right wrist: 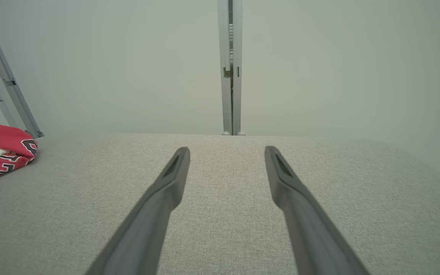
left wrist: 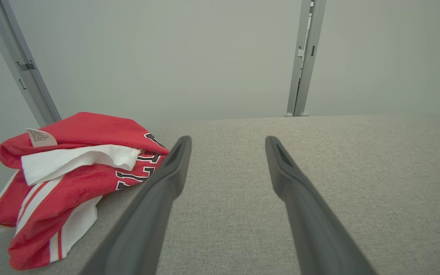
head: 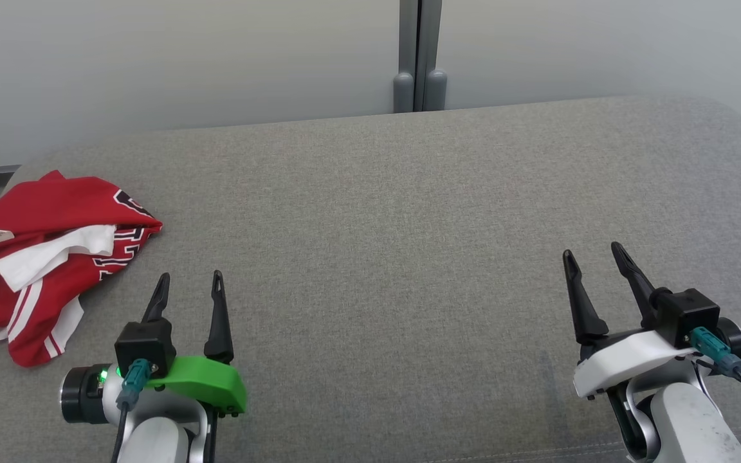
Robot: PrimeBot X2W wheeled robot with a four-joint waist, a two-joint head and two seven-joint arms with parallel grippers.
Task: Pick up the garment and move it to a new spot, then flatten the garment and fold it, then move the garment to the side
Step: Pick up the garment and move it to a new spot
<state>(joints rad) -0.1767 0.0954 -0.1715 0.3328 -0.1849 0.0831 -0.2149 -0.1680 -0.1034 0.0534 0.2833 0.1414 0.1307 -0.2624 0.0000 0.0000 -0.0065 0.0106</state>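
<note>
No step done yet: crumpled red-and-white fabric garment (head: 42, 257) heaped untouched at left edge of grey cloth-covered table (head: 409, 225), left hand (head: 190, 278) near, right hand (head: 592, 252) well apart, both spread empty; pickup, flattening, folding, shifting aside all pending.

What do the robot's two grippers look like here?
Both have two long, tapered dark fingers, a black block and a teal plug with a dark cable on pale arms. The left gripper has a bright green bracket and a lit green lamp; the right gripper has a white bracket.

Red-and-white striped garment (head: 42, 257) with black lettering, grey surface (head: 409, 257).
</note>
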